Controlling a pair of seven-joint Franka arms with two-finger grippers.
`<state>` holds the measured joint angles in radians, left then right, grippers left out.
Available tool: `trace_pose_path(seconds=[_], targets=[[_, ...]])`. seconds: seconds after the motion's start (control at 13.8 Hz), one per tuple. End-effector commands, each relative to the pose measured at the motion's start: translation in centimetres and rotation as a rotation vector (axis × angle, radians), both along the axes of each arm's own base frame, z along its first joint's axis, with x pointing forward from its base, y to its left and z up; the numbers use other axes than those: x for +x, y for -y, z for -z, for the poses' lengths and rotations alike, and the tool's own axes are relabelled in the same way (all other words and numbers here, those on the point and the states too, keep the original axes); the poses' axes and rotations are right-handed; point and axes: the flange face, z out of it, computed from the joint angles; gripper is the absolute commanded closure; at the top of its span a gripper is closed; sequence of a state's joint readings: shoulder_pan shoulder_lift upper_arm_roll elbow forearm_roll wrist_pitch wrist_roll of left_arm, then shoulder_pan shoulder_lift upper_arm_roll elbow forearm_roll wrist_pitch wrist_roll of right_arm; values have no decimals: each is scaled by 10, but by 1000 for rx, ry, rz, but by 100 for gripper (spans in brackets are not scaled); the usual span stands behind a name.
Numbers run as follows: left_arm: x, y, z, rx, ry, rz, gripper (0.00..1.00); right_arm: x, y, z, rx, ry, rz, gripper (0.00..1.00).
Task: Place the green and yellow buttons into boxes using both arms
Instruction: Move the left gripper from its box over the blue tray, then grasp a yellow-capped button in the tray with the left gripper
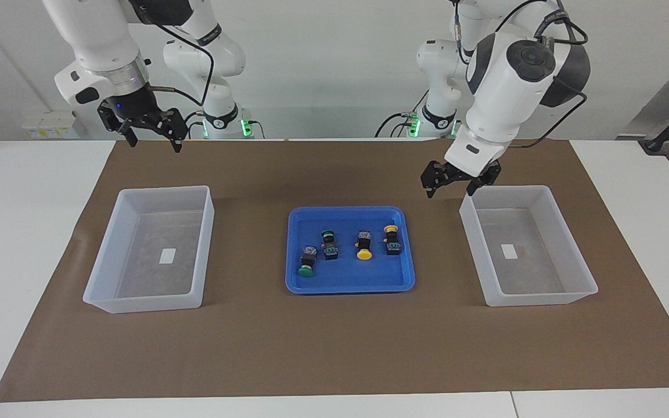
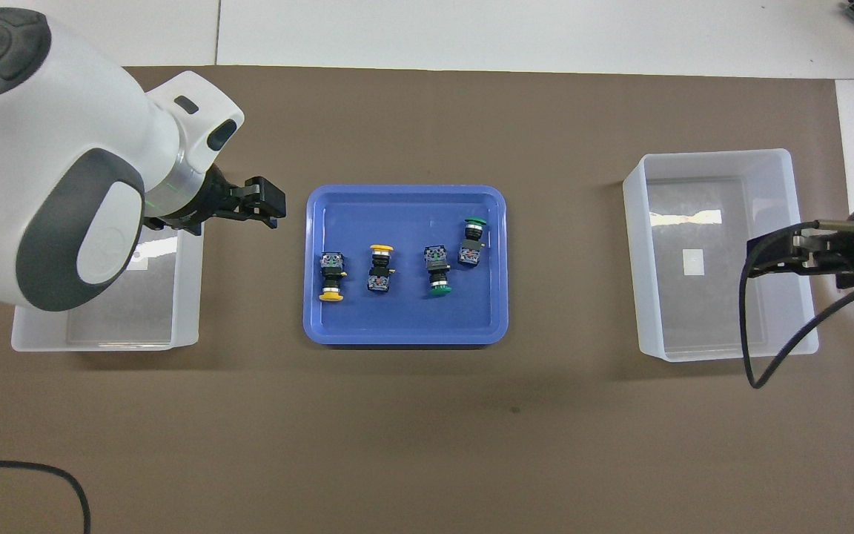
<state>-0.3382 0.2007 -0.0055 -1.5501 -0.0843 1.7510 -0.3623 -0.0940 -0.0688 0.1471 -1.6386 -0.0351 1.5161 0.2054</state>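
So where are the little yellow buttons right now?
Both yellow buttons lie in the blue tray mid-table, between the two boxes, toward the left arm's end, beside the green buttons.

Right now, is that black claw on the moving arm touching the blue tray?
Apart. The facing view shows the left gripper up in the air, with brown mat between it and the blue tray; its jaws are open and empty.
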Motion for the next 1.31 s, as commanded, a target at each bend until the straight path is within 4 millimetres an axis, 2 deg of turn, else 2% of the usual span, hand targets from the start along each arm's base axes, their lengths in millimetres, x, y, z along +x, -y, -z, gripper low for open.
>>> trace_pose_path(seconds=[0.0,0.15,0.22,0.29,0.36,0.51,0.65,0.8,1.23], targets=[[-8,12,43,-62,55,-46,0,-6,1,0,27,4,-16,0],[-17,27,76,-83,70,-39,0,-6,1,-1,27,5,-16,0],[-20,45,90,-82,69,-22,0,-6,1,-1,27,5,-16,0],[-21,68,115,-80,65,-35,0,-6,1,-1,27,5,-16,0],[-25,86,128,-87,76,-54,0,-6,1,-1,27,4,-16,0],[-35,109,151,-84,71,-52,0,-6,1,-1,27,5,-16,0],[-38,131,184,-93,95,-53,0,-6,1,-1,27,5,-16,0],[-45,133,203,-96,116,-35,0,-6,1,-1,27,5,-16,0],[-49,129,222,-89,127,25,0,-6,1,-1,27,5,-16,0]])
